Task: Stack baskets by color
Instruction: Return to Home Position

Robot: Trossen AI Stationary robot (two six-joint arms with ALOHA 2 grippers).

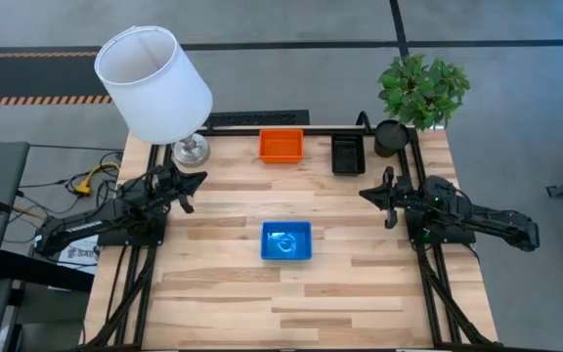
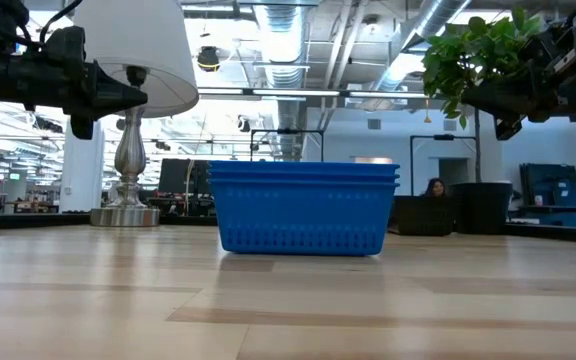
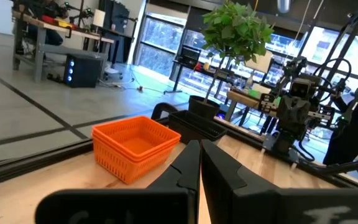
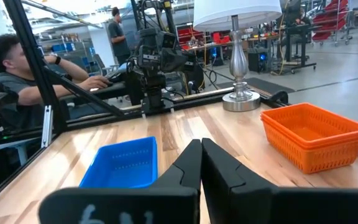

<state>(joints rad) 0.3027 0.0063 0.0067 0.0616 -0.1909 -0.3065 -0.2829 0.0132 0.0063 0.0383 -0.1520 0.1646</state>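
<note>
Left gripper (image 1: 195, 179) hangs over the left side of the surface (image 1: 223, 293), tips pointing right. Its fingers (image 3: 188, 163) are pressed together with nothing between them. Right gripper (image 1: 368, 194) hangs over the right side, tips pointing left. Its fingers (image 4: 190, 160) are likewise closed on nothing. Both are well apart from every basket.

Blue baskets (image 1: 286, 241): nested stack at mid-surface, between the two grippers and somewhat nearer the near edge. The low view shows three rims layered one over another.
Orange baskets (image 1: 281, 146): nested stack at the far edge, centre.
Black baskets (image 1: 348, 154): stack just right of the orange, also at the far edge, near the round black pot (image 1: 390, 137) of a leafy plant (image 1: 423, 88).

The baskets are shallow, rectangular plastic. Their walls taper slightly and are pierced with rows of small holes under smooth rim bands. The surface is pale jointed wood planks in a black metal frame. A white drum lampshade (image 1: 154, 83) sits on a shiny metal base (image 1: 190, 150) at the far left.
</note>
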